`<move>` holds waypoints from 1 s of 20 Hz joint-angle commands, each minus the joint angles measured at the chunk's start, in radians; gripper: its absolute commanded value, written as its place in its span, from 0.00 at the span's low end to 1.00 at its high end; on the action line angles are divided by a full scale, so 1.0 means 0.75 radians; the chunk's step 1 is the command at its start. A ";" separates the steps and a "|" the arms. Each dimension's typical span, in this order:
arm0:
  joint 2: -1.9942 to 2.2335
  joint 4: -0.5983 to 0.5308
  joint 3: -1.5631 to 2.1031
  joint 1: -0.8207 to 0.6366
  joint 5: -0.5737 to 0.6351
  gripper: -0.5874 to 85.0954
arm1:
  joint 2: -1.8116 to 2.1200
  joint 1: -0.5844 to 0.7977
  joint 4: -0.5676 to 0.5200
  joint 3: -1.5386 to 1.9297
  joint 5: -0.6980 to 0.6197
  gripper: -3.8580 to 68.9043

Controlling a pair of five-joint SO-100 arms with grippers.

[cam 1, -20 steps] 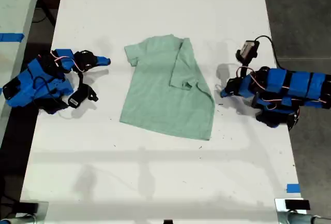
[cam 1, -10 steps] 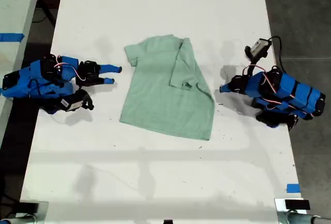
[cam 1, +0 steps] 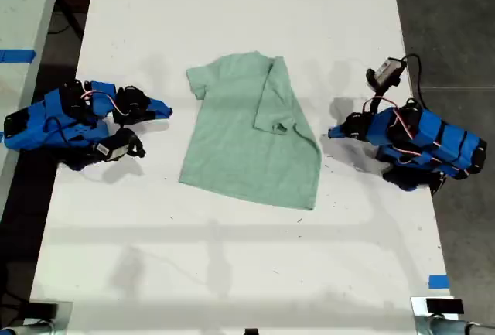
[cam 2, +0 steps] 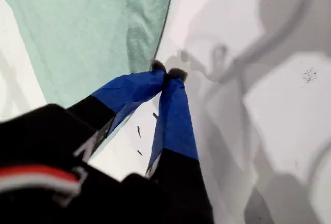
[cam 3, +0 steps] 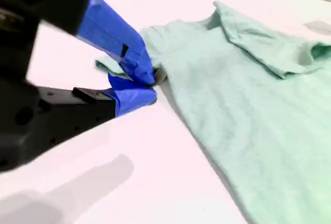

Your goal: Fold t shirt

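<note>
My first end effector (cam 2: 166, 74) and second end effector (cam 3: 147, 85) sat pinched together, empty, beside the shirt (cam 1: 251, 130): soft, limp cloth, best gripped at a hem.

My first gripper (cam 2: 166, 74) is held low at the exterior view's right (cam 1: 334, 131), its blue-taped jaws brought together at the tips, nothing seen between them. My second gripper (cam 3: 150, 85) is stretched out flat at the exterior view's left (cam 1: 164, 110), its jaws likewise drawn nearly closed. Both blue arms are laid low, grippers pointed inward toward each other.
</note>
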 commanded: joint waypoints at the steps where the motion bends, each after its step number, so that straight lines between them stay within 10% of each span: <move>1: 0.012 -0.037 0.051 -0.196 0.266 0.00 | 0.014 -0.014 0.000 0.076 0.016 0.07; 6: 0.012 -0.129 0.029 -0.292 0.558 0.00 | 0.014 -0.020 0.000 0.076 0.027 0.07; 20: 0.014 -0.151 0.047 -0.157 0.550 0.00 | 0.014 -0.080 0.000 0.076 0.096 0.07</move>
